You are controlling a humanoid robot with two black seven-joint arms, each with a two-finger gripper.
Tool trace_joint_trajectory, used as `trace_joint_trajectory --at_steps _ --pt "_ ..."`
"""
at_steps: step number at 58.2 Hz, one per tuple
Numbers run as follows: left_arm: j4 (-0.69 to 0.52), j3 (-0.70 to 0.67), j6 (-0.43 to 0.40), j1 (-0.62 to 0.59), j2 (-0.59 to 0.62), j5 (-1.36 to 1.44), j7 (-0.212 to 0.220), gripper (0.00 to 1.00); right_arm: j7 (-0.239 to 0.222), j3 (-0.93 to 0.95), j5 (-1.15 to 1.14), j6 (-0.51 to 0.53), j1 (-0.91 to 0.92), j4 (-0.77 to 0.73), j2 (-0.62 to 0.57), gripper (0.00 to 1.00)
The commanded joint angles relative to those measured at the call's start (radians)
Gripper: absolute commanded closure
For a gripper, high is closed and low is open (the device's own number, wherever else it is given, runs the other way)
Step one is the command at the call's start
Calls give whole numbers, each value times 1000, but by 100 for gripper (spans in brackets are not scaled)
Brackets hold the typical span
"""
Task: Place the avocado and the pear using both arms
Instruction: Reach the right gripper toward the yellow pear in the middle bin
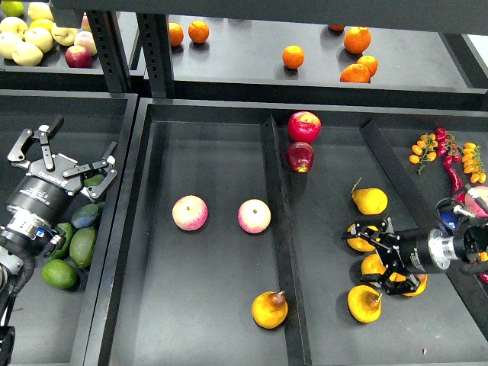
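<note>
Centre tray point(206, 114): two pink apples point(190, 213) point(254, 216) lying side by side, apart. Against the divider point(278, 229), a red apple point(304, 126) with a darker red apple point(300, 156) just below it. Upper shelf point(244, 57): several oranges point(293, 56) scattered. Top-left bin: pale yellow-green apples point(27, 38) piled, one red apple point(78, 56) at their edge. Far right: small orange tomatoes and red peppers point(450, 156) clustered.

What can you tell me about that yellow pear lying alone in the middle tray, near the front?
The pear is plump and yellow-orange with a glossy skin, a brownish patch and a short dark stem at its narrow end, which points up and right. It lies on its side on the dark tray floor, close to the divider. No gripper touches it.
</note>
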Motion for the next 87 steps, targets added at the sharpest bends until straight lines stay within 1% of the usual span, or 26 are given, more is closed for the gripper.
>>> trace_joint_trajectory --at_steps 1,10,19,45,64,87 --pt "-5 0 -3 0 0 0 -2 0 0 -51 -20 0 22 -87 73 1" --pt "-11 0 -14 3 0 0 -2 0 0 -46 -72 0 23 -184 154 1" --pt "-11 -2 -20 8 0 0 -3 0 0 -55 -109 0 28 -194 201 1" --pt "-10 -2 -25 9 0 0 -2 0 0 -66 -94 0 20 -231 328 1" --pt "-10 -2 -26 14 0 0 -3 0 0 -64 -98 0 0 -308 433 1" --pt "-8 -2 -26 14 0 0 -2 0 0 -45 -103 0 -3 -401 519 1"
